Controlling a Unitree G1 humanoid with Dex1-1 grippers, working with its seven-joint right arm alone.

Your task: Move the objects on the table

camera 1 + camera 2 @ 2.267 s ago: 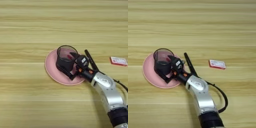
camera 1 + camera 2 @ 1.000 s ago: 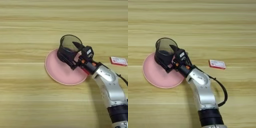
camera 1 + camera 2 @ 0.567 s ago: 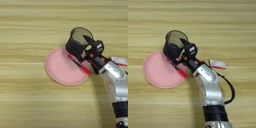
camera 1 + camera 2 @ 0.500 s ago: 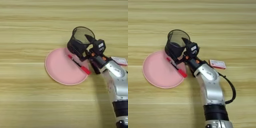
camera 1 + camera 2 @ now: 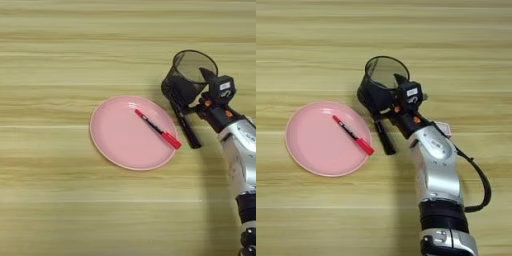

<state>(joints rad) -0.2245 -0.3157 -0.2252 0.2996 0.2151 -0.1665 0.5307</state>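
Observation:
The round pink plate [image 5: 117, 145] lies on the wooden table [image 5: 60, 60]. The red pen with a black middle [image 5: 157, 129] rests slantwise on the plate's right half, red end toward the rim. To the plate's upper right is the black wire-mesh pen cup [image 5: 184, 82], tilted with its mouth toward the camera. My right gripper [image 5: 196, 86] is shut on the cup's wall, with one black finger [image 5: 204, 74] inside the mouth and a long black part [image 5: 186, 125] below the cup. The cup is clear of the plate.
A small red-and-white card [image 5: 445, 128] peeks out from behind my silver forearm [image 5: 433, 160], which comes in from the bottom right. Bare wood lies left of and beyond the plate.
My gripper has carried the cup up and to the right, off the plate. The pen, mostly hidden while the cup stood on the plate, now lies on the plate.

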